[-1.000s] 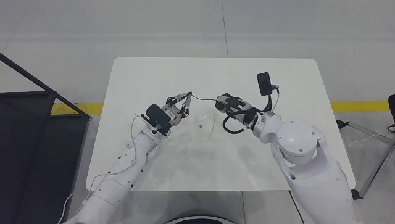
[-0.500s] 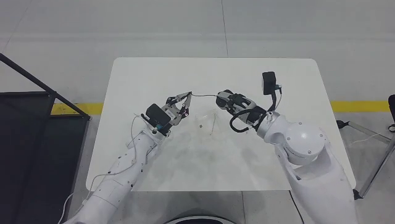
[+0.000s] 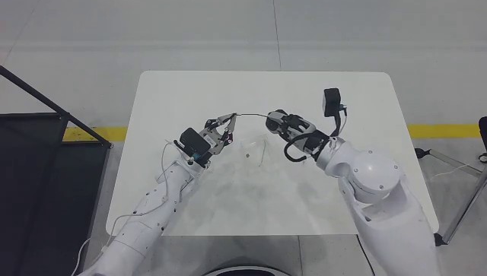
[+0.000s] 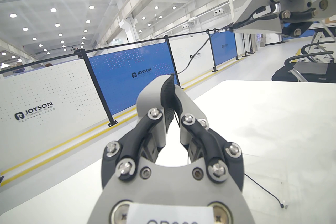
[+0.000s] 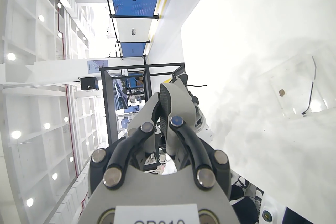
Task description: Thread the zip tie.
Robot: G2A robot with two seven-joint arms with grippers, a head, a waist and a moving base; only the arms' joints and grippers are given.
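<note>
1. Top view shows me where things are. The zip tie (image 3: 249,116) is up in the air above the worktop (image 3: 342,192), and it runs almost straight between my two end effectors.
2. My left end effector (image 3: 230,122) is clenched on one end of it. My right end effector (image 3: 269,119) is clenched on the other end.
3. I think the job now is to push the thin tip into the little hole in the head. I cannot tell which end is which.
4. To do it well, I should hold one arm quiet and move only the other, slowly.
5. I should bend the tie into a curve so the two ends face each other.
6. I must grip tight. If I let go, the tie could drop near the clear tray (image 3: 255,153), where a spare tie (image 5: 311,93) lies.
</note>
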